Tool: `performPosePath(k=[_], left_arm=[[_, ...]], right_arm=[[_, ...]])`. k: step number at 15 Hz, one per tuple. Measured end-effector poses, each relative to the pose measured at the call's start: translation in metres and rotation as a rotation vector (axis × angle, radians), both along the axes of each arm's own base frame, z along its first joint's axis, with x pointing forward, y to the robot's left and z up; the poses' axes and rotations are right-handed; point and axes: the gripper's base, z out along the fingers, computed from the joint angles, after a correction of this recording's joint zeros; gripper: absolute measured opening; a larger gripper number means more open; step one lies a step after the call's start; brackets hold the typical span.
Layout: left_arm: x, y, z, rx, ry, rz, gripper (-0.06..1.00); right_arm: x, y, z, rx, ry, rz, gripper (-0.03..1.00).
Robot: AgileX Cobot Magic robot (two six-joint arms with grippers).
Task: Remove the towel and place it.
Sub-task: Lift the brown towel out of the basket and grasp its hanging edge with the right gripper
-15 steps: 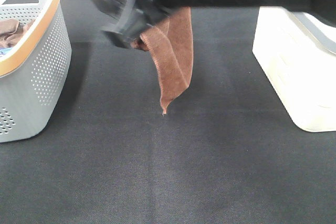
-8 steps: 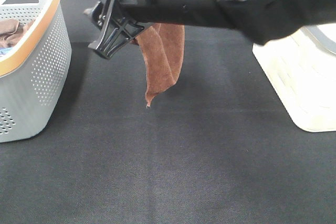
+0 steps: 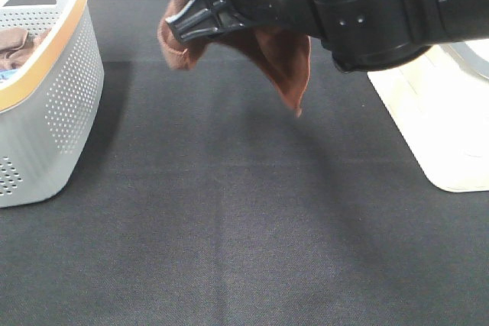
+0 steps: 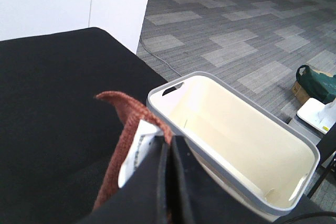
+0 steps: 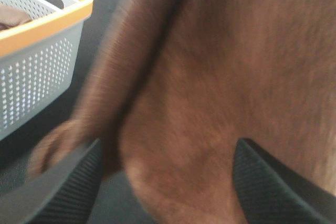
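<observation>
The towel (image 3: 286, 62), reddish-brown, hangs in the air above the black table between the two baskets, with a bunched fold at its left and a pointed end at its right. In the left wrist view my left gripper (image 4: 168, 142) is shut on the towel's edge (image 4: 123, 140) by its white tag (image 4: 134, 150). That gripper is out of the exterior high frame, above its top edge. My right gripper (image 3: 183, 9) reaches across from the right. In the right wrist view it (image 5: 167, 145) is open, with the towel (image 5: 210, 77) filling the space between its fingers.
A grey perforated basket with an orange rim (image 3: 53, 97) stands at the left and holds a bunched brown cloth (image 3: 15, 43). A cream basket (image 3: 428, 97) stands at the right and shows open in the left wrist view (image 4: 236, 129). Black cloth (image 3: 229, 227) covers the table.
The towel has risen and its hanging end has swung to the right. The right arm has moved lower and further into view, with its gripper around the towel.
</observation>
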Motion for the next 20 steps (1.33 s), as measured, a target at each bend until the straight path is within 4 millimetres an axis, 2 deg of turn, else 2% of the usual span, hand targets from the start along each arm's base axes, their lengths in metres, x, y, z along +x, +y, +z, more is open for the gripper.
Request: performPosePath(k=[5,9,14,15,17,18,19,20], left_arm=[[-0.012,0.005,0.011,-0.006,-0.018,-0.01,0.0],[-0.014,0.004,0.008,-0.012,0.035,-0.032,0.0],[-0.017,0.002,0.006,-0.023,0.08,-0.056,0.0],[-0.017,0.002,0.006,-0.023,0.08,-0.056,0.0],[-0.017,0.002,0.006,-0.023,0.08,-0.056,0.0],[-0.017,0.002,0.006,-0.023,0.08,-0.056,0.0],[-0.017,0.002,0.006,-0.023,0.08,-0.056,0.0],[-0.017,0.002,0.006,-0.023,0.08,-0.056,0.0]], right_arm=[[0.001,-0.004,0.0,0.009,0.006,-0.052,0.67],[0.002,-0.005,0.0,0.005,0.003,-0.062,0.78],[0.002,-0.005,0.0,0.003,0.004,-0.062,0.79],[0.002,-0.005,0.0,0.003,0.004,-0.062,0.77],[0.002,-0.005,0.0,0.003,0.004,-0.062,0.61],[0.002,-0.005,0.0,0.003,0.004,-0.062,0.48],[0.002,-0.005,0.0,0.003,0.004,-0.062,0.48],[0.002,-0.005,0.0,0.002,0.003,-0.061,0.36]])
